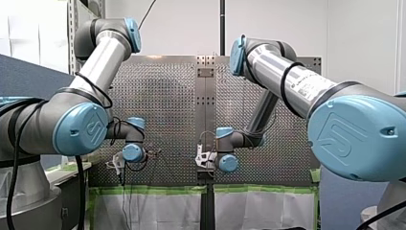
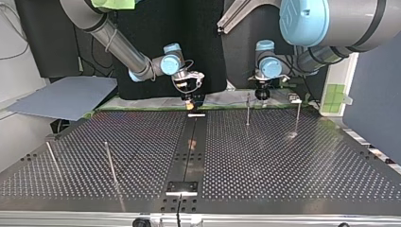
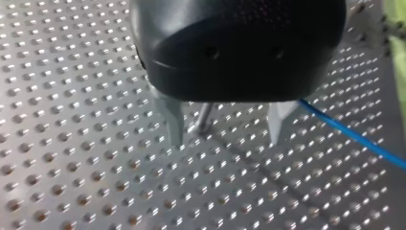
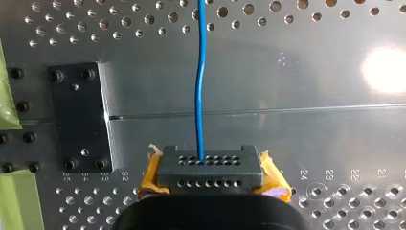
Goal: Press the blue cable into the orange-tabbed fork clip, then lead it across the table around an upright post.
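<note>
In the left wrist view my left gripper (image 3: pixel 225 139) stands open, its two metal fingers (image 3: pixel 174 124) straddling a thin upright post (image 3: pixel 205 117) on the perforated table. The blue cable (image 3: pixel 354 136) runs away past the outside of one finger, touching neither. In the right wrist view the blue cable (image 4: pixel 199 96) runs straight out over the plate from a dark perforated block with yellow-orange pads at my right gripper's (image 4: pixel 208 172) tip, which is closed on it. In the top view my right gripper (image 2: pixel 191 97) and my left gripper (image 2: pixel 261 94) both hang at the table's far edge.
Several thin upright posts (image 2: pixel 248 109) (image 2: pixel 298 116) (image 2: pixel 111 163) stand on the table in the top view. A black bolted plate (image 4: pixel 79 117) and green tape (image 4: pixel 9 96) lie beside my right gripper. A small white piece (image 2: pixel 196 115) lies under it.
</note>
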Tool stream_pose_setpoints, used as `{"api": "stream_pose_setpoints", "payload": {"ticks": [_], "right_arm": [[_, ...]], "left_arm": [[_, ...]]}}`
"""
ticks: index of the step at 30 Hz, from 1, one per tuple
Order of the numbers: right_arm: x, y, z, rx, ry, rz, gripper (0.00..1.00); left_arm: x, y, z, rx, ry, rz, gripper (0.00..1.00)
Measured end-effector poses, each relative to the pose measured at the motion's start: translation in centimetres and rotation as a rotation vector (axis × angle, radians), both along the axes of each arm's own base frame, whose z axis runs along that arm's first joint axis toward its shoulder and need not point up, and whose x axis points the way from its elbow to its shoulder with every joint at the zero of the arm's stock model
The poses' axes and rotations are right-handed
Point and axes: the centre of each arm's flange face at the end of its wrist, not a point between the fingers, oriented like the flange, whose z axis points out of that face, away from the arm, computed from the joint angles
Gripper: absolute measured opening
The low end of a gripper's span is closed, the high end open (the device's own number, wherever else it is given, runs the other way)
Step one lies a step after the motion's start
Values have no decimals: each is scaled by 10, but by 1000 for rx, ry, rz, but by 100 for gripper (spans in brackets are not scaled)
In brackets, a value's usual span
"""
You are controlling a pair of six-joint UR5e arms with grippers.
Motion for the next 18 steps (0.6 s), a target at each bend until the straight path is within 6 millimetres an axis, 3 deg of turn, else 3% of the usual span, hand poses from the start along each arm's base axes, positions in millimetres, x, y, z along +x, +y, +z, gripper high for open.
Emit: {"api": "stream_pose_setpoints", "payload": {"ticks": [18], "right_arm": [[0,0,0,1,3,1,0]], "left_arm": [[-29,-4,-13,8,177,-58,99]]}}
